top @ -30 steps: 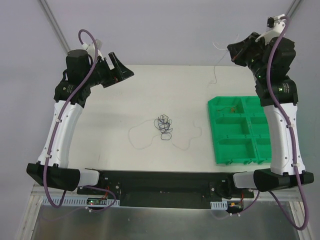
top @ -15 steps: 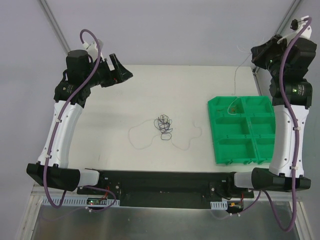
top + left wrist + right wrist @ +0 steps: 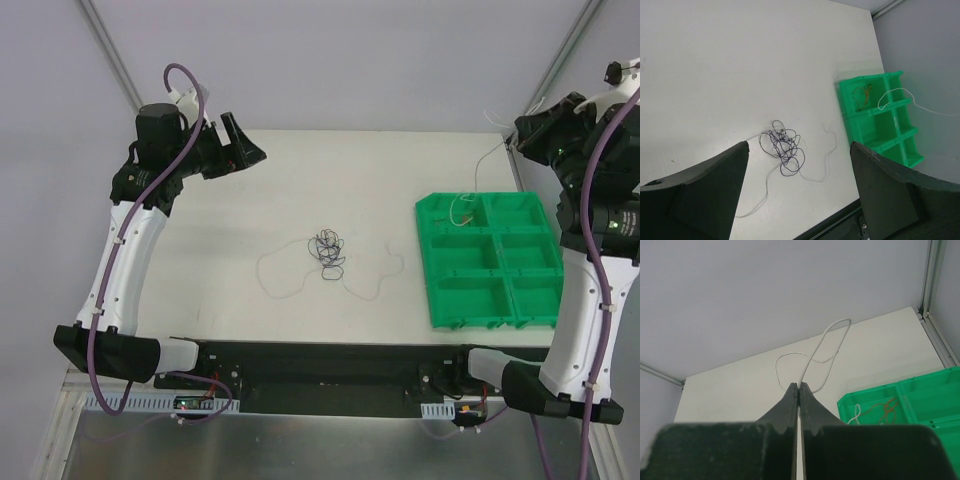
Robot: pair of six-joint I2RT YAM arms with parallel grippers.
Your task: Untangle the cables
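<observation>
Over by the far right corner of the table, a whitish strand was held pinched between the closed fingers of the right gripper; it was hung steeply from there, long axis running from the far edge down toward the near left, with the low end dipped into the far-left compartment of the green tray, where an orange wire was lying; so a drop-off was probably under way, and what seemed needed next was a lowering over that compartment and a release. The dark knot was left mid-table, no clear axis, with pale tails trailed out both sides; the left gripper was kept wide open, well apart from it.
</observation>
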